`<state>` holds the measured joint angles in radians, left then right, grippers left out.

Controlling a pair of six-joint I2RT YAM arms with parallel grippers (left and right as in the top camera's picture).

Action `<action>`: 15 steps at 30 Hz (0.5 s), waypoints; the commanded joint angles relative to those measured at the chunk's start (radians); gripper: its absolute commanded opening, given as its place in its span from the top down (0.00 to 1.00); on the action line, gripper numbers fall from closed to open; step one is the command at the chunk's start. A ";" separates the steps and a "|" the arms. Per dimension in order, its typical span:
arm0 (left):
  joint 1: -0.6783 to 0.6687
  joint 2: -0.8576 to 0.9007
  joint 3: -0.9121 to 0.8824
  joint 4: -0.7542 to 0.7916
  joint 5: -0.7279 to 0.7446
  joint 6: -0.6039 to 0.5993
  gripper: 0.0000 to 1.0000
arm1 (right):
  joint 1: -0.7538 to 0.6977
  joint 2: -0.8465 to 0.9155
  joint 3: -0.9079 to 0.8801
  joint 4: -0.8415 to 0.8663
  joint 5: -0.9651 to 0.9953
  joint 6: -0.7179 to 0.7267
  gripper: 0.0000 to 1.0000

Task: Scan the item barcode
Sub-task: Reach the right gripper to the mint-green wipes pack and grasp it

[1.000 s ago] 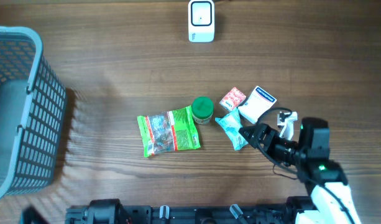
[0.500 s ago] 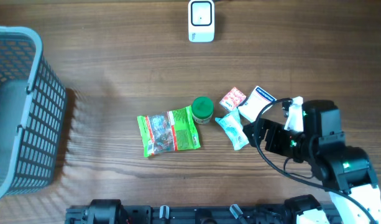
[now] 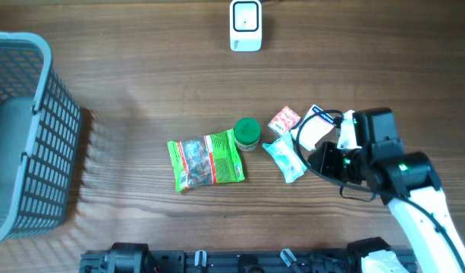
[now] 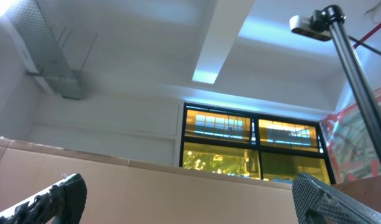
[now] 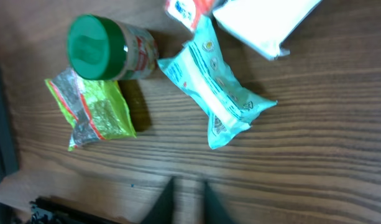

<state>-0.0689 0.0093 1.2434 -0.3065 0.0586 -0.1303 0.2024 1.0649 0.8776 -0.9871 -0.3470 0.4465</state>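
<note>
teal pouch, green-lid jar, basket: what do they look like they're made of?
Teal pouch: thin plastic film, slightly glossy; crimped ends and creases show it.
Green-lid jar: smooth plastic-looking lid; the body sits under a printed label, plastic or glass, cannot tell.
Basket: moulded plastic, matte grey-blue; regular lattice walls.

**Five goods clustering right of centre, scanner sitting at the top edge**

In the overhead view we are seeing a white scanner (image 3: 246,25) sitting at top centre, well apart from the goods. Below it, a green snack bag (image 3: 206,161) is lying flat. A green-lidded jar (image 3: 246,134) is showing its lid just beside the bag's upper right corner. Right of the jar, a teal packet (image 3: 284,159) is lying diagonally. A red-and-white packet (image 3: 284,120) and a white packet with a blue band (image 3: 314,127) are lying above it.
</note>
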 commanded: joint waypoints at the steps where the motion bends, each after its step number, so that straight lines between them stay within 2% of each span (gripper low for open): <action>1: -0.002 -0.004 -0.010 0.002 0.011 -0.005 0.00 | 0.004 0.109 0.013 0.049 -0.027 -0.016 0.96; 7: 0.043 -0.004 -0.010 0.004 -0.003 -0.005 0.00 | 0.038 0.349 0.013 0.216 -0.008 0.032 0.96; 15: 0.101 -0.004 -0.010 0.004 -0.091 -0.005 0.00 | 0.119 0.695 -0.002 0.298 0.119 0.162 0.95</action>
<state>0.0250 0.0078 1.2377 -0.3058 0.0044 -0.1303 0.2829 1.6444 0.8864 -0.6983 -0.3164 0.5282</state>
